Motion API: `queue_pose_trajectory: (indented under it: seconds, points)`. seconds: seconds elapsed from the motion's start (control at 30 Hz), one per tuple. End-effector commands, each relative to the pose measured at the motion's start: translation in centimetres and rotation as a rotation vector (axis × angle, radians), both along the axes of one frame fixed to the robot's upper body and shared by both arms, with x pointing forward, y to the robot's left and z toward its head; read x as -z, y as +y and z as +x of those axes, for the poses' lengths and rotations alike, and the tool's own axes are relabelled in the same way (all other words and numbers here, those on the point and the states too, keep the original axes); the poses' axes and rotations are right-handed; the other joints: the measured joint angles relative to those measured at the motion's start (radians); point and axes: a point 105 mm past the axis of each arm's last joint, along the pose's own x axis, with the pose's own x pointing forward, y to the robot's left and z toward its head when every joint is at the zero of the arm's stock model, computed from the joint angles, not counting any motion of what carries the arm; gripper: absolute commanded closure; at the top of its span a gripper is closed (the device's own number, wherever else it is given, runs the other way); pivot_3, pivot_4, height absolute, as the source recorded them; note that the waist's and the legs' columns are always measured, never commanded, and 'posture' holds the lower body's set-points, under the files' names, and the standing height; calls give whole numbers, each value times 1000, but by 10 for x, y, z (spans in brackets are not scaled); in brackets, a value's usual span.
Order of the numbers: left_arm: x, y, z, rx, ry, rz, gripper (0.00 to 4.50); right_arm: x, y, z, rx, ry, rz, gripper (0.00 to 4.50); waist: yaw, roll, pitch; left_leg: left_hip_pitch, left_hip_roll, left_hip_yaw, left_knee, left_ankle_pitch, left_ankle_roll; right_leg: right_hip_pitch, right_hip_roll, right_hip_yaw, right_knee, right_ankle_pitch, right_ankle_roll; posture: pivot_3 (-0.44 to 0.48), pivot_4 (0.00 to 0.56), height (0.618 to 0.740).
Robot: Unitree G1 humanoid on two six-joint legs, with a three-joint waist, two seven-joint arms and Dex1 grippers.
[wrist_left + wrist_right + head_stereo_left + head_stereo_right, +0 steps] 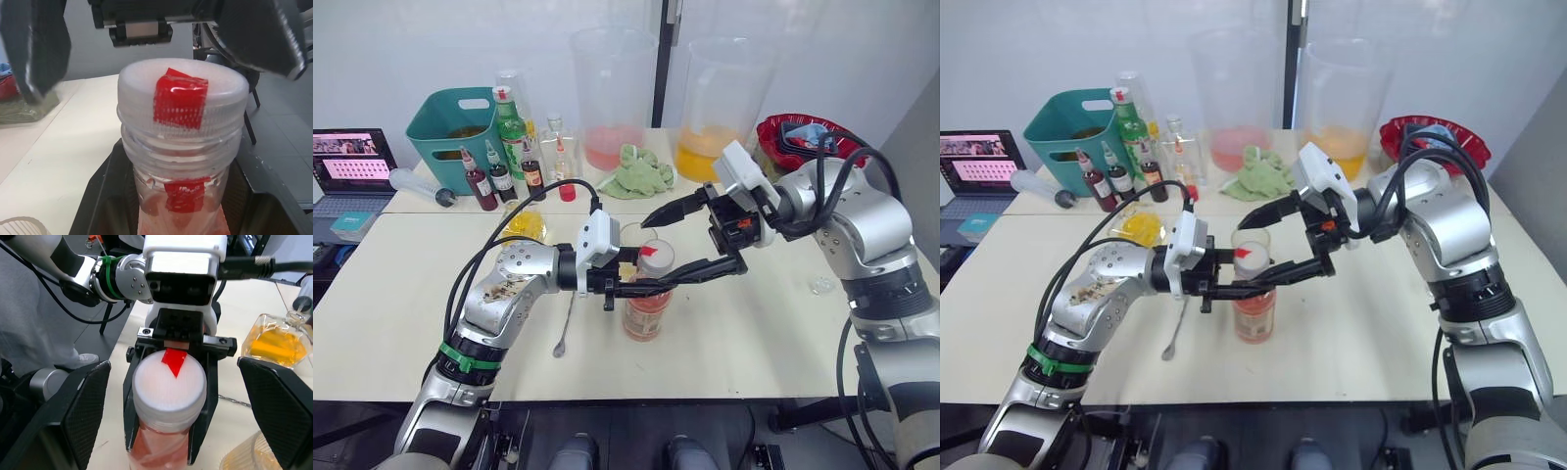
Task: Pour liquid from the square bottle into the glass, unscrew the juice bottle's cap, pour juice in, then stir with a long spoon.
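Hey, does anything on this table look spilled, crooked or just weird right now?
Nothing looks spilled or tipped. One oddity: the juice bottle's white cap carries a strip of red tape, with more on the neck. The long spoon lies flat on the table beside the left arm.

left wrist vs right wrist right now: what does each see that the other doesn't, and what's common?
Left wrist only: the juice bottle's threaded neck below the cap, side on, and a second red mark lower on the neck.

Right wrist only: the square bottle with yellow contents behind the juice bottle on the table.

Both: the white cap with its red mark, on the bottle, the left hand shut on the juice bottle from both sides, the rim of the glass beside the bottle, and the right hand with its fingers spread wide either side of the cap, not touching it.
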Motion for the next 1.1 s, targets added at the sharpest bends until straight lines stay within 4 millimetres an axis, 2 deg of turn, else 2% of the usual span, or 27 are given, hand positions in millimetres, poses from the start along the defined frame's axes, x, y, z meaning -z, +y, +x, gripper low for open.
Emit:
queue_pose_trajectory:
  seconds: [0.03,0.23,0.43,0.8,0.83,0.93,1.1]
  points:
    - [13,2,8,-44,27,51,2874,-15,-7,-13,45,-30,63,79,1,0,0,0,0,0,0,0,0,0,0,0,0,0,0,0,150,740]
    - [12,-4,10,-17,34,43,2874,-7,-16,-11,268,-13,123,79,2,0,0,0,0,0,0,0,0,0,0,0,0,0,0,0,150,740]
    - [11,-10,13,14,38,39,2874,0,-17,-11,425,-22,195,79,7,0,0,0,-1,0,0,0,0,1,-1,0,0,0,0,0,150,740]
    - [11,-12,14,32,40,44,2874,11,-1,-22,470,7,250,79,13,0,0,0,-1,0,0,0,0,1,-1,0,0,0,0,0,150,740]
    - [11,-12,14,32,39,45,2874,12,0,-22,470,10,250,626,13,0,0,0,-1,0,0,0,0,1,-1,0,0,0,0,0,150,740]
    - [11,-11,14,30,41,45,2874,12,2,-24,463,10,256,1464,13,0,0,0,-1,0,0,0,0,1,-1,0,0,0,0,0,150,740]
    - [11,-11,14,27,38,47,2874,13,2,-24,460,10,256,1464,12,0,0,0,-1,0,0,0,0,1,0,0,0,0,0,0,150,740]
